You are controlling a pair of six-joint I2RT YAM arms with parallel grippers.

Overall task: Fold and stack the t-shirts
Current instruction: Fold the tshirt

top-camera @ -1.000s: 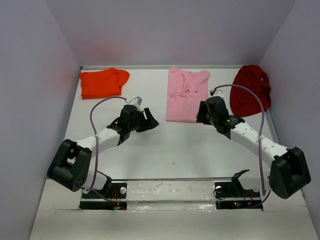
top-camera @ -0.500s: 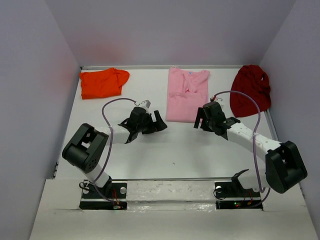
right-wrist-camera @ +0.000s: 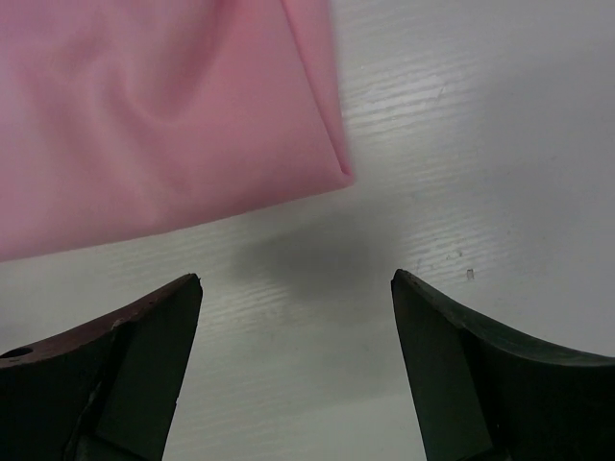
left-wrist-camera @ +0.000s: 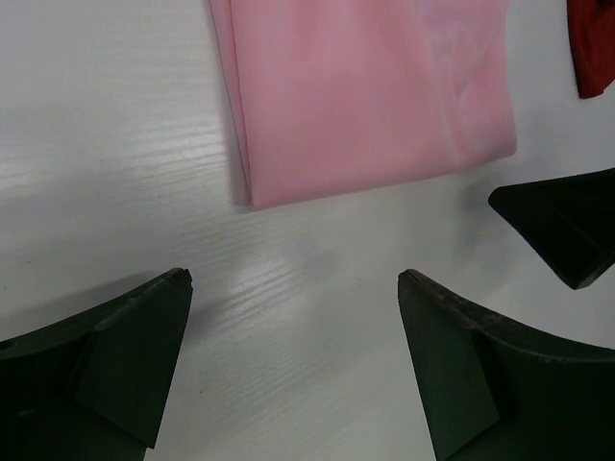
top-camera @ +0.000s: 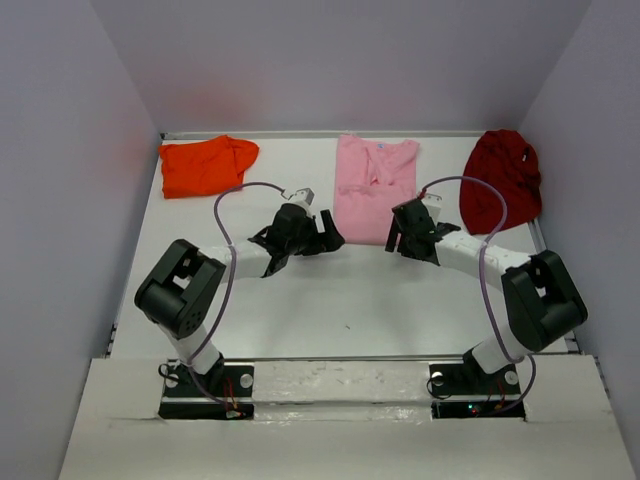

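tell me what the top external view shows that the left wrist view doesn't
Only the top external view shows the orange t-shirt at the far left, the left arm and right arm whole, and all of the pink t-shirt and the dark red t-shirt. Only the left wrist view shows, up close, the pink t-shirt's near folded edge and the left fingers wide open over the table, holding nothing. Both views share the pink t-shirt, at least a sliver of the dark red t-shirt, and the table.
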